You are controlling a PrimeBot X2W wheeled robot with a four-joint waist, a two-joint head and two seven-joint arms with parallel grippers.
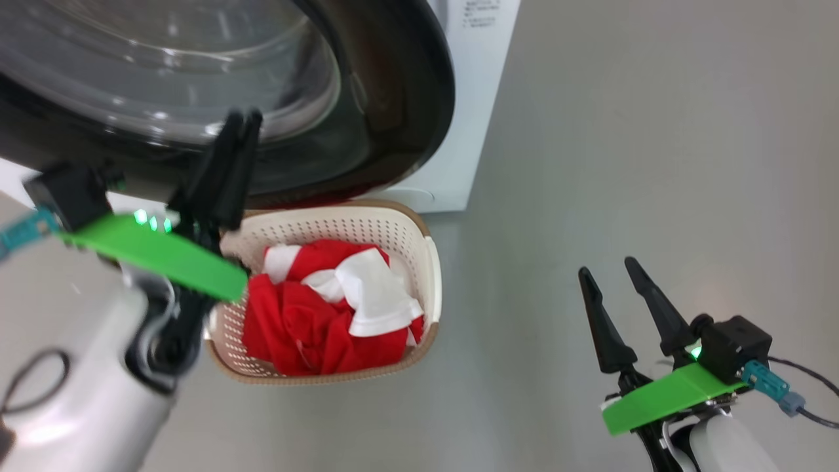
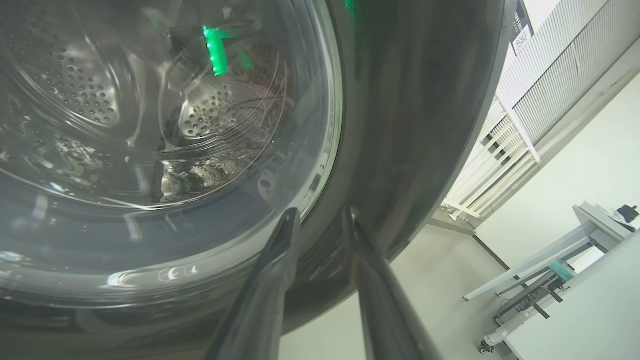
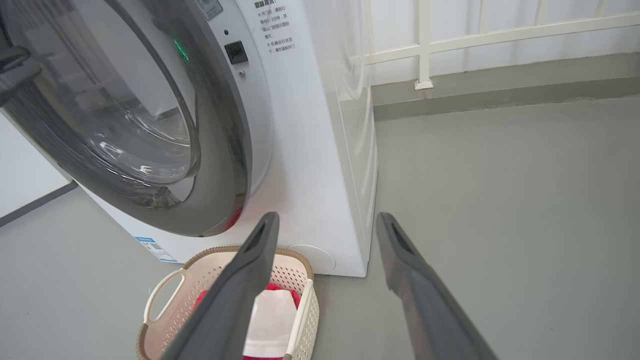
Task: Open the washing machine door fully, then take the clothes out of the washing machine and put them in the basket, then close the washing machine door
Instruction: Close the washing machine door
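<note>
The washing machine door (image 1: 406, 98), a black rim around bulging glass, stands partly open from the white washing machine (image 1: 475, 98); it is not latched. My left gripper (image 1: 242, 118) points at the door's lower rim (image 2: 400, 125). In the left wrist view the left gripper (image 2: 321, 214) has its fingers slightly apart, with nothing between them. The red and white clothes (image 1: 301, 328) lie in the cream basket (image 1: 328, 226) on the floor below the door. My right gripper (image 1: 607, 265) hangs open and empty over bare floor right of the basket. The right wrist view has the right gripper (image 3: 326, 216), door (image 3: 220, 150), basket (image 3: 197, 287) and clothes (image 3: 272, 315).
Grey floor (image 1: 655, 131) spreads to the right of the machine and basket. A white railing (image 3: 425, 45) runs along the wall behind the machine. A wheeled table frame (image 2: 550, 270) stands further off. A cable (image 1: 806, 393) trails from my right wrist.
</note>
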